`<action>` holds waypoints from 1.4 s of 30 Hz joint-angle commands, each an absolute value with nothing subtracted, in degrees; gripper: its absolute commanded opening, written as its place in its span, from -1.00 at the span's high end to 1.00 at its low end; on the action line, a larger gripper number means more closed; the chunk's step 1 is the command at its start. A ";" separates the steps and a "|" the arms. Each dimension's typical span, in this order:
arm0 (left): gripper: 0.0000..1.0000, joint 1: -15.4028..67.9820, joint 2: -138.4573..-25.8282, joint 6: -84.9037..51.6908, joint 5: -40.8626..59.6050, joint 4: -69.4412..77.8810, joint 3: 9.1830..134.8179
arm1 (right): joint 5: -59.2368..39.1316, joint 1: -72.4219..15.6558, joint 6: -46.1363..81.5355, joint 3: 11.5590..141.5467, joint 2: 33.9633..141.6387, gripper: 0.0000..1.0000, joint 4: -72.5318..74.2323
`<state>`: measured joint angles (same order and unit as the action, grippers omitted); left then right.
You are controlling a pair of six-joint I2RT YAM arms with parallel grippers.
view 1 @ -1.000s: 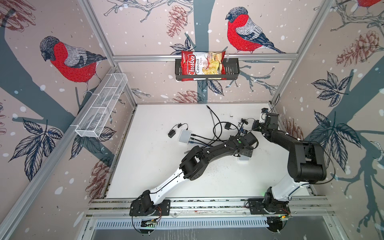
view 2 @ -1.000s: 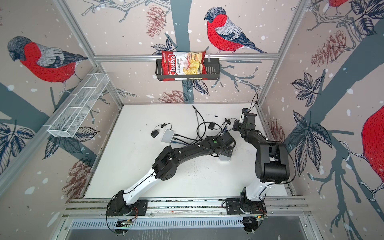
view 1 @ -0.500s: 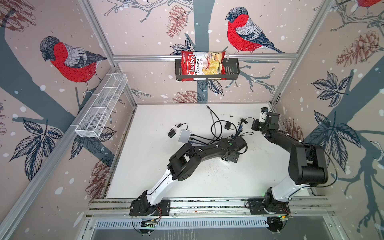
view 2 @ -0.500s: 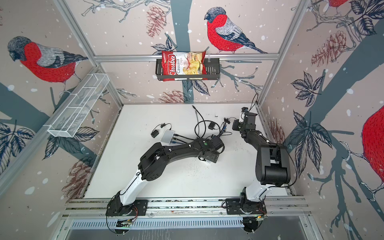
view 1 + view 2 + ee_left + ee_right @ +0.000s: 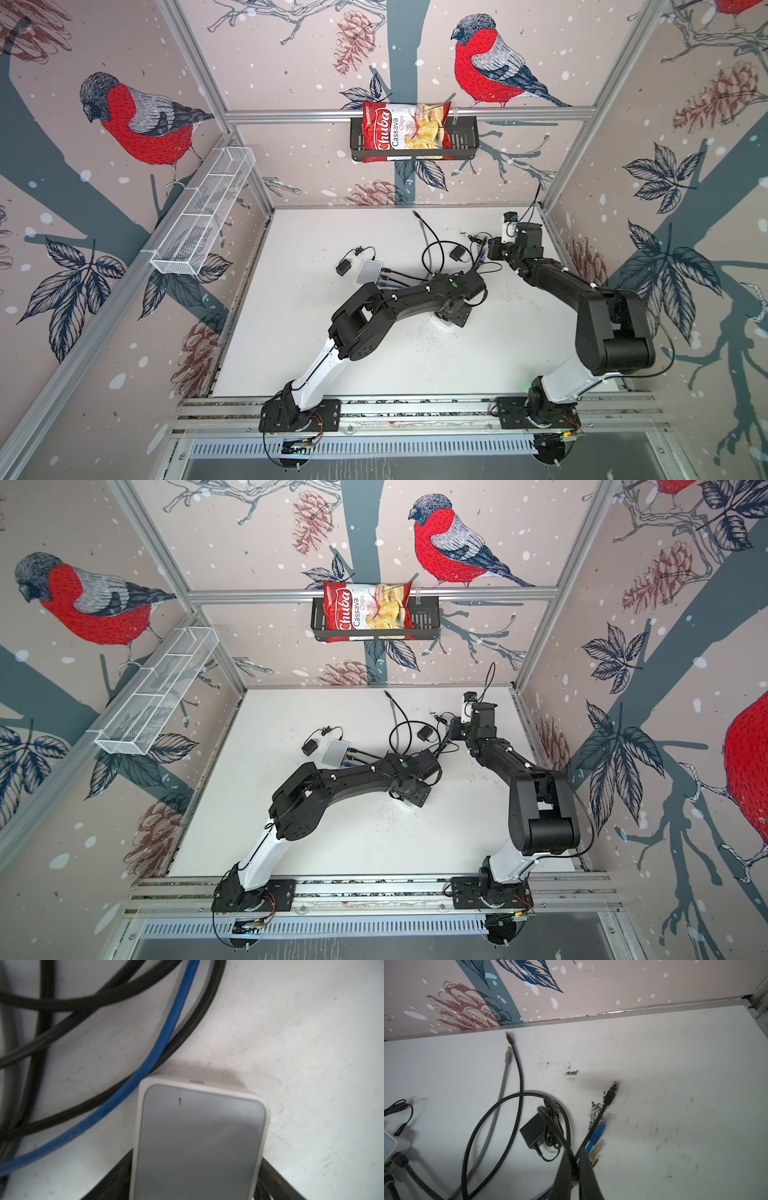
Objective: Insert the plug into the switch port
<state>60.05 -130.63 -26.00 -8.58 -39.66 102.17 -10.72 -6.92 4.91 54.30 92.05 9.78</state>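
Background bits
I see a chips bag (image 5: 405,126) in a black basket (image 5: 463,143), a white mesh rack (image 5: 199,220), possibly an adapter (image 5: 533,1131) on the desk (image 5: 519,353).

left gripper (image 5: 409,798) low over a white switch (image 5: 403,805) mid-table; right gripper (image 5: 449,732) at the tangled cables (image 5: 443,741) behind it; second switch (image 5: 335,752) lies further left

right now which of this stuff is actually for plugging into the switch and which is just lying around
For the job:
- grey-topped switch
- loose black plug and blue plug; cannot tell which one goes in

Just lying about:
- chips bag
- wire basket
- black power adapter
- second switch, already cabled, probably not the target
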 commanded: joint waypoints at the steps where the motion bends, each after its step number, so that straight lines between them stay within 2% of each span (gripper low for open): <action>1: -0.42 59.85 -132.07 -24.23 -8.58 -46.59 101.55 | -10.35 -7.71 4.77 54.41 90.42 0.94 9.74; 5: -0.22 59.46 -131.11 -24.15 -8.50 -45.85 100.23 | -10.97 -7.82 4.83 54.19 88.49 0.94 9.53; 9: -0.11 59.15 -127.90 -23.92 -10.12 -41.52 96.77 | -12.41 -7.91 5.09 54.14 86.90 0.93 8.97; 20: -0.14 59.16 -103.28 -20.14 -17.41 -1.82 65.02 | -26.56 -8.57 11.46 48.22 82.63 0.92 14.70; 29: -0.17 59.15 -89.56 -13.10 -24.84 32.36 40.43 | -37.49 -10.66 20.21 41.52 80.45 0.92 24.71; 34: -0.18 59.15 -87.36 -5.32 -25.69 49.05 32.38 | -38.73 -13.99 22.45 39.79 78.83 0.92 26.20; 38: -0.18 59.17 -88.47 -0.27 -23.22 55.32 30.08 | -40.40 -16.86 23.47 39.54 77.88 0.92 25.45; 42: -0.19 59.15 -90.41 6.06 -20.25 70.04 24.82 | -40.19 -19.62 24.54 38.77 76.91 0.92 24.87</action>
